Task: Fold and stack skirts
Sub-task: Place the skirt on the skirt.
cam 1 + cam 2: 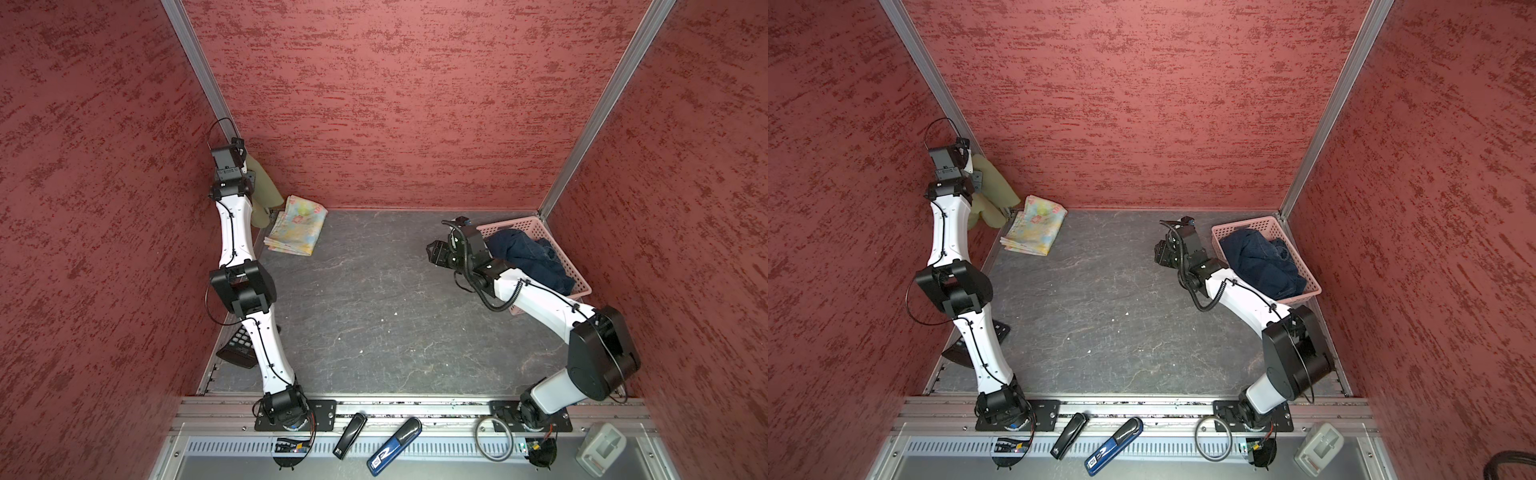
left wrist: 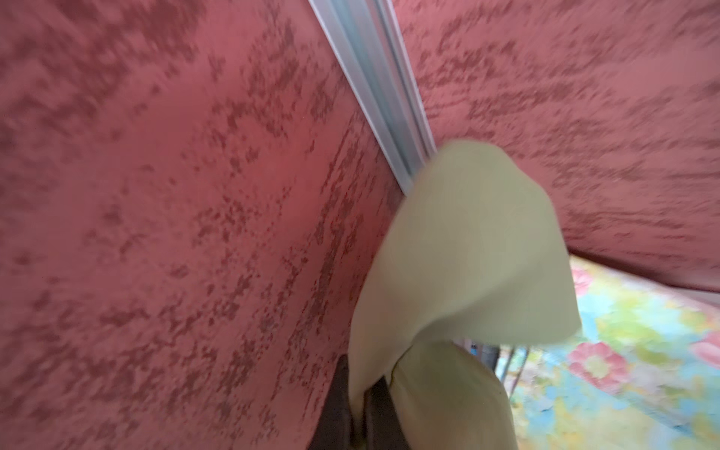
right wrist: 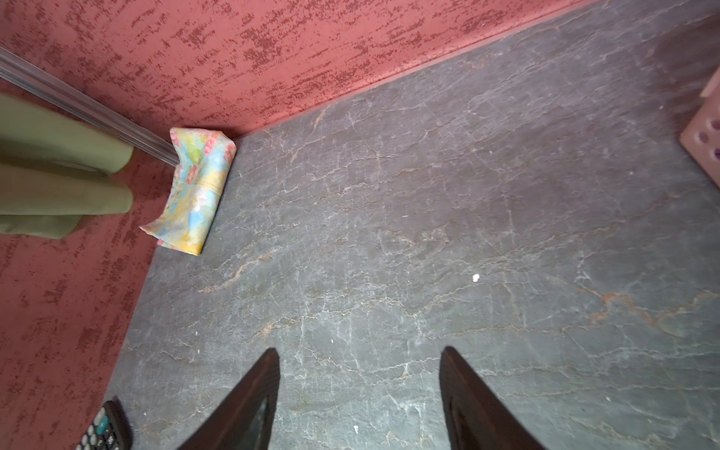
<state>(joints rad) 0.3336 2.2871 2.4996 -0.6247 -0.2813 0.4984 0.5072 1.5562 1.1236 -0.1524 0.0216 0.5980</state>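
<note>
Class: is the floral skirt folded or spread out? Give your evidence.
Folded. The floral skirt lies on the table as a compact rectangle, with stacked layer edges showing along one side.

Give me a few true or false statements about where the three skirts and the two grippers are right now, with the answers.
1. The left gripper is shut on the olive-green skirt, which hangs from it. True.
2. The denim skirt sits crumpled in the pink basket. True.
3. The floral skirt lies in the pink basket. False: it lies folded on the table, in the far left corner.
4. The right gripper grips the denim skirt. False: its jaws stand open and empty above the table, beside the pink basket.
</note>
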